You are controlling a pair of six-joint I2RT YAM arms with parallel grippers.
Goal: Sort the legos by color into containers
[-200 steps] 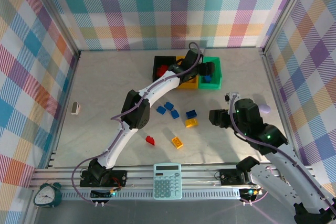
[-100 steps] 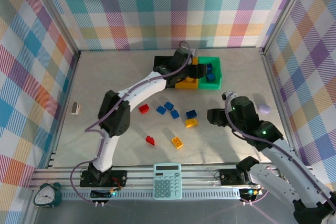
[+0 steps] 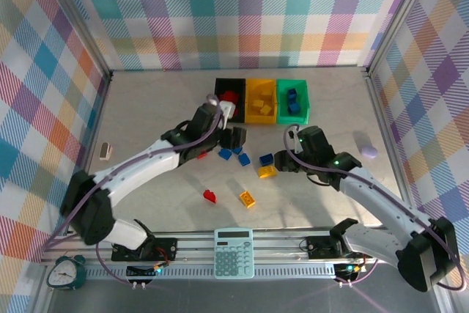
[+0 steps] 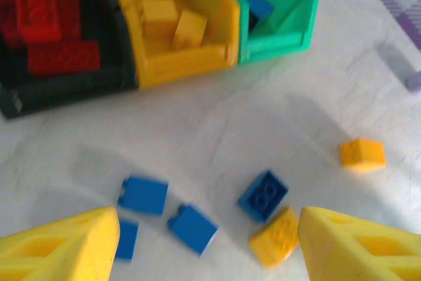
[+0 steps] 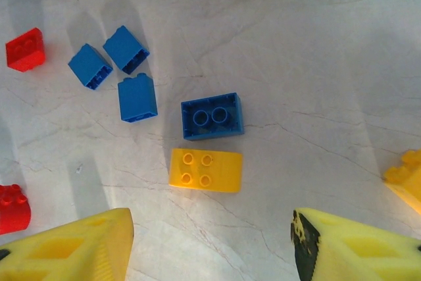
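Setting: a pale marbled table [image 3: 146,115] fenced by plaid walls.
Containers: a black bin [image 3: 219,86], a yellow bin [image 3: 261,119] and a green bin [image 3: 293,119] stand side by side in a row near the far wall.
Sorted so far: red bricks [image 4: 38,8] lie in the black bin, yellow bricks [image 4: 160,14] in the yellow bin and blue bricks [image 3: 292,100] in the green bin.
Loose legos: a cluster of three blue pieces [image 5: 137,97] lies on the table in front of the bins. To its right an upside-down blue brick [image 5: 212,115] sits just beside a yellow four-stud brick [image 5: 205,169]. A small red brick [image 5: 25,49] lies left of the cluster. Nearer the arms, a red piece [image 3: 210,196] and a yellow piece [image 3: 248,199] lie apart.
Left gripper [image 4: 209,220]: above the table in front of the black bin, fingers spread wide, nothing between them.
Right gripper [image 5: 210,218]: above the blue and yellow pair, fingers likewise wide and empty.
Other things: a teal calculator [image 3: 234,252] at the near rail; a lilac lump [image 3: 368,152] by the right wall.
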